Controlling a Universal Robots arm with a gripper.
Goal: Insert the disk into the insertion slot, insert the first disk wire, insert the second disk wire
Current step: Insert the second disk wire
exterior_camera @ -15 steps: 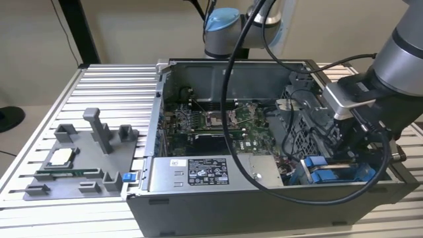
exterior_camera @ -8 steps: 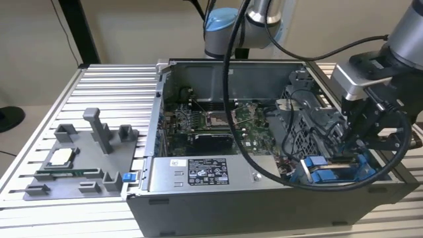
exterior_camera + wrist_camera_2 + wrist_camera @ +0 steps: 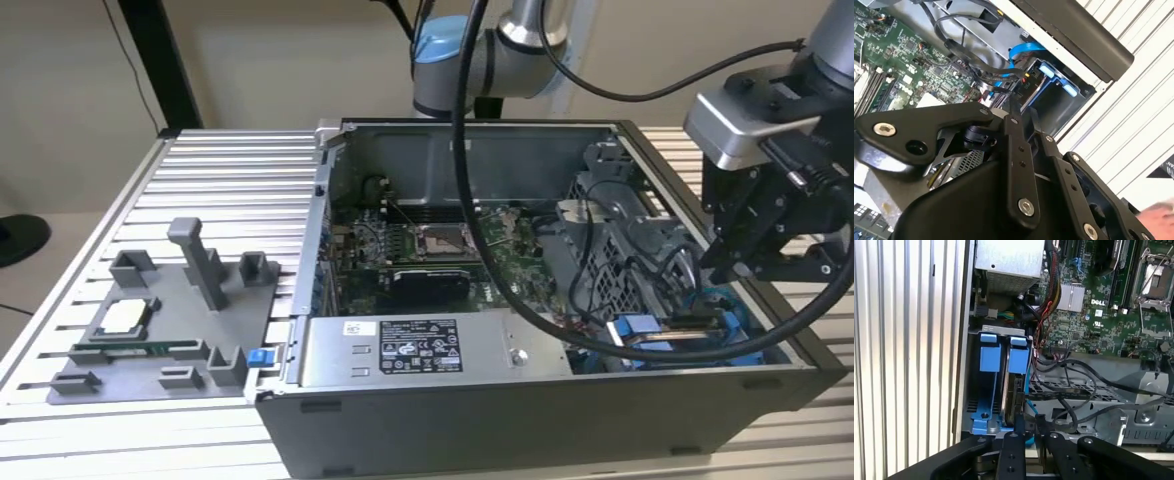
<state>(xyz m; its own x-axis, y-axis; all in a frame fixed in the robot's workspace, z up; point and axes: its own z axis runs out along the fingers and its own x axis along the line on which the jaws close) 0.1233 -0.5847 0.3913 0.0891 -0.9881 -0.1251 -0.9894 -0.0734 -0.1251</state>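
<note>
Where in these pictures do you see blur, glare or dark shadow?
In the second wrist view, a blurred pinkish patch sits at the corner and the ribbed table glares white; in the first wrist view, the insertion slot is shadowed inside; the exterior view is evenly lit.

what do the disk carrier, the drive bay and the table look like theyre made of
Disk carrier: looks like plastic, bright blue and smooth, with moulded tabs.
Drive bay: probably sheet metal, dull grey with punched holes and folded edges.
Table: likely aluminium, pale silver with even ribs and slots.
The gripper near the bay looks like matt black metal held by screws, though it could be hard plastic.
</note>
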